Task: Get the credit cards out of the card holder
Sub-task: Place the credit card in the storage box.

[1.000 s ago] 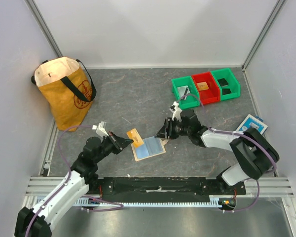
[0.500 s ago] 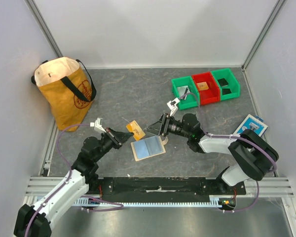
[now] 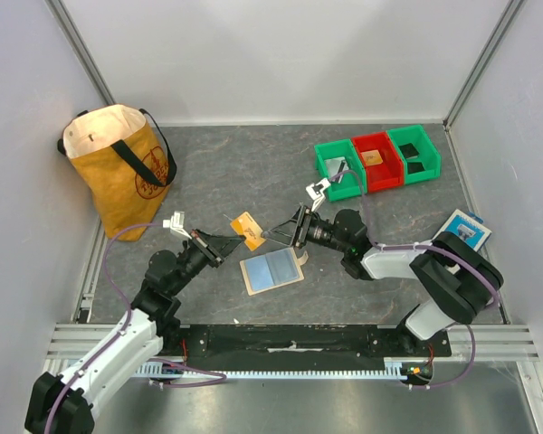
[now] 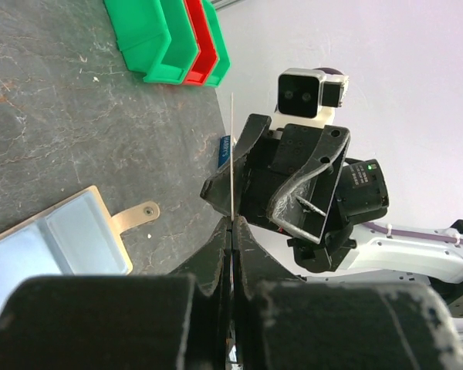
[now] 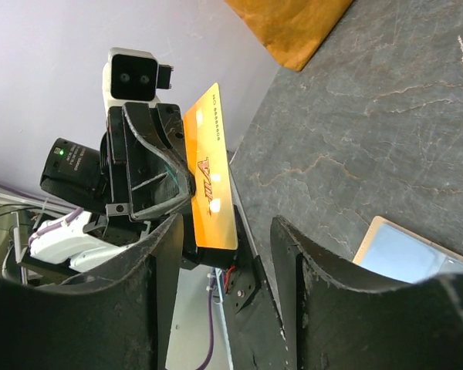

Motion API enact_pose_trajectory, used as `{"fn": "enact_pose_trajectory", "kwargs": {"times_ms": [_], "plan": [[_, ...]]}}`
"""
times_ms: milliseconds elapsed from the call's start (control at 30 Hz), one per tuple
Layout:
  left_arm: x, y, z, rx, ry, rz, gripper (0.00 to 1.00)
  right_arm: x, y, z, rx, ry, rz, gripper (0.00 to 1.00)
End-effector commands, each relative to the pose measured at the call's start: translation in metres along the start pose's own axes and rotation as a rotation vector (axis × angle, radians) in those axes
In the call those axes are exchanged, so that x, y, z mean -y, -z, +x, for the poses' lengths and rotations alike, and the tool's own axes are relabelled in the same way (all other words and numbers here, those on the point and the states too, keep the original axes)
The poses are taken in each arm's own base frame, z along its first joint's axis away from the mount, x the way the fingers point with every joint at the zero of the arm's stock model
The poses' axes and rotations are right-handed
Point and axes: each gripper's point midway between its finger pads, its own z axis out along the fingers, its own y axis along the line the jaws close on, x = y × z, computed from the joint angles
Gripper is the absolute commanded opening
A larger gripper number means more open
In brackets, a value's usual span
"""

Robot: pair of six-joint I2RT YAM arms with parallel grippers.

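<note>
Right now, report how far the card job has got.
Done: one orange credit card is out, lifted clear of the open card holder. In hand: the left tool is shut on its edge; the right tool faces it, open. Left: setting it down; whether more cards remain inside, I cannot tell.

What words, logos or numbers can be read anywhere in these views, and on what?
"VISA", as far as the partly blurred logo reads: on the orange credit card gripped by the left claw.
Small print along that card: too blurred to read.
Round dark emblem on the yellow tote bag: too small to read.
Print on the blue-and-white packet: too small to read.
</note>
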Motion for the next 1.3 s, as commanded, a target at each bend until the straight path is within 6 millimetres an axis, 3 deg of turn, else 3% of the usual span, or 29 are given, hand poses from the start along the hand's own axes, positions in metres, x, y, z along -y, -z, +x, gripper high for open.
{"fn": "enact_pose_trajectory", "kwargs": {"times_ms": [0,100,200,300,367,500,633,733,900,1067,1267], "plan": [[0.033,-0.003,-0.012,0.025,0.006,0.103,0.02,-0.024,-0.006,-0.006,0.010,0.025,-0.116,0.54],[0.034,-0.004,-0.011,0.019,0.008,0.109,0.02,-0.028,-0.006,-0.005,0.007,0.017,-0.141,0.47],[0.036,-0.005,-0.010,0.010,0.007,0.117,0.02,-0.031,-0.006,-0.005,0.015,0.017,-0.162,0.33],[0.036,-0.004,-0.009,0.005,0.005,0.119,0.02,-0.032,-0.004,-0.005,0.017,0.024,-0.169,0.13],[0.034,-0.004,-0.007,-0.005,-0.004,0.113,0.07,-0.032,-0.002,-0.005,0.016,0.028,-0.167,0.00],[0.022,-0.004,0.001,-0.051,-0.070,0.055,0.36,-0.025,0.011,-0.014,0.026,0.040,-0.147,0.00],[0.017,-0.008,0.005,-0.138,-0.223,-0.013,0.65,-0.005,0.036,-0.030,0.016,0.073,-0.070,0.00],[0.017,-0.011,0.006,-0.217,-0.350,-0.063,0.78,0.014,0.051,-0.026,-0.075,0.144,0.044,0.00],[0.030,-0.018,-0.005,-0.345,-0.583,-0.105,0.83,0.024,0.072,-0.020,-0.220,0.345,0.168,0.00],[0.070,-0.030,-0.011,-0.494,-0.776,0.011,0.82,0.005,0.082,-0.018,-0.300,0.470,0.116,0.00],[0.103,-0.029,0.006,-0.719,-0.857,0.231,0.79,-0.017,0.094,-0.014,-0.377,0.601,0.040,0.00]]}}
